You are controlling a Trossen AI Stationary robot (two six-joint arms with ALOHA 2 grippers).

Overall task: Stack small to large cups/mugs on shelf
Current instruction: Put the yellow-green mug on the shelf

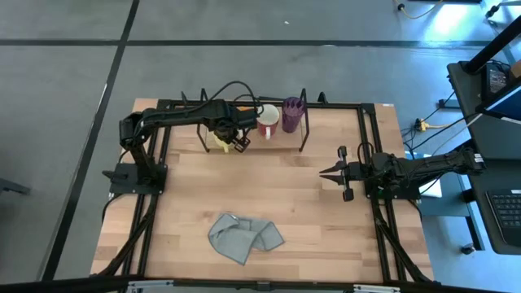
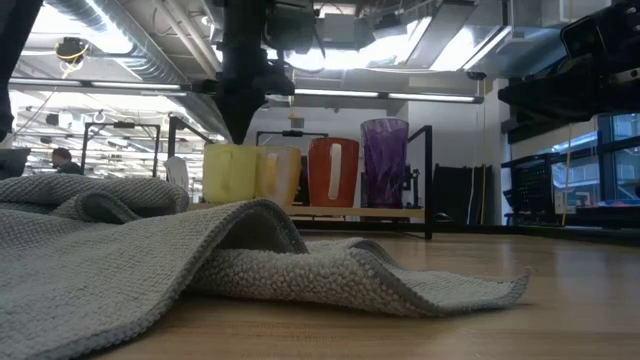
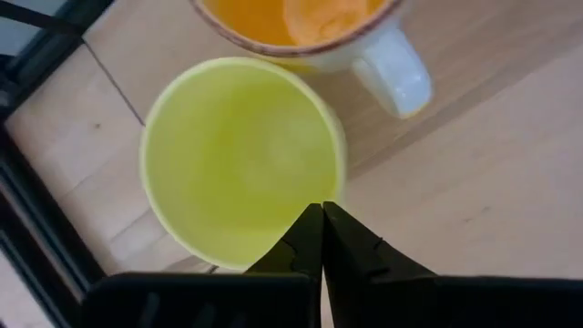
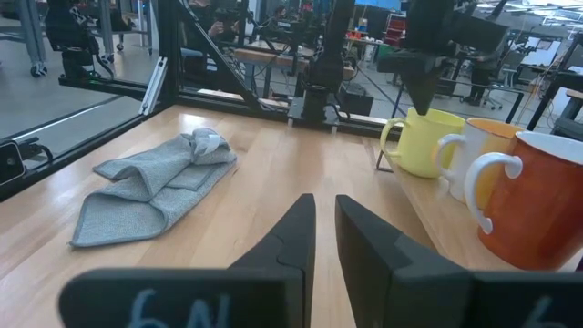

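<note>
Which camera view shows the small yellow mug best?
The left wrist view: the yellow mug fills it, seen from above. The right wrist and low views show its side; the high view mostly hides it under the left gripper.

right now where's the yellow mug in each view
High: yellow mug at the shelf's left end, under the left gripper.
Low: leftmost of the row.
Left wrist: fills the middle.
Right wrist: right of centre.
Shared landmark: the mug with the white handle next to it.
</note>
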